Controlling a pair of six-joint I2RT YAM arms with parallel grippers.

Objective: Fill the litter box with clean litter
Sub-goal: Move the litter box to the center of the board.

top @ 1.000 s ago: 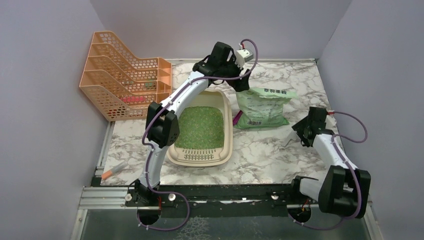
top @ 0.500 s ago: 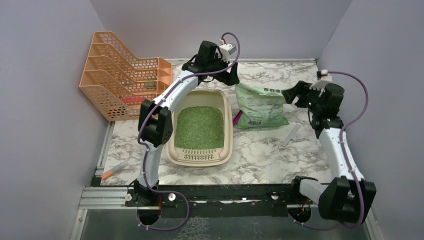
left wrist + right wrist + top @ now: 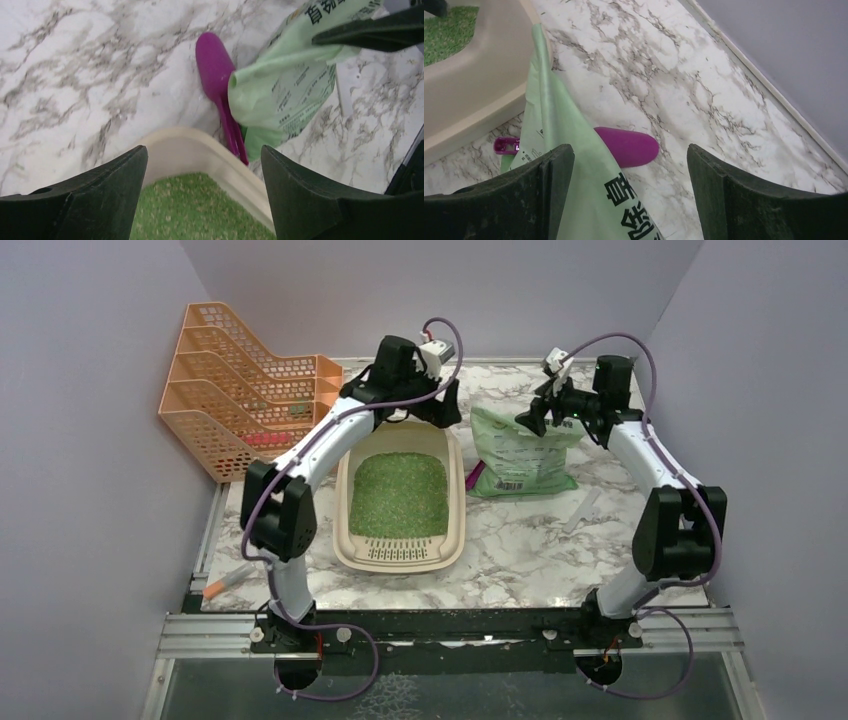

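Well, at the far left stands an orange mesh file rack (image 3: 250, 390), stepped and perforated, on a glossy white tabletop (image 3: 520, 540) veined in grey. Right of it sits the litter box (image 3: 405, 555), a smooth beige plastic tray with rounded corners, a raised rim and a slotted lip at its near end. Grainy bright green clean litter (image 3: 403, 495) covers its floor. Beside the box lies a glossy magenta scoop (image 3: 215, 65), its middle hidden under the edge of the bag (image 3: 525, 455). The bag is soft translucent green plastic with dark print and lies just right of the box.

Since a second ago the left arm has shifted slightly leftward near the box's far rim. The right arm has lifted from the table's right side and reached to the bag's far end.

The left gripper (image 3: 202, 160) hangs over the box's far rim, jaws spread wide, holding nothing. The right gripper (image 3: 630, 150) is likewise spread wide above the bag's top edge; whether a finger touches the plastic cannot be told.
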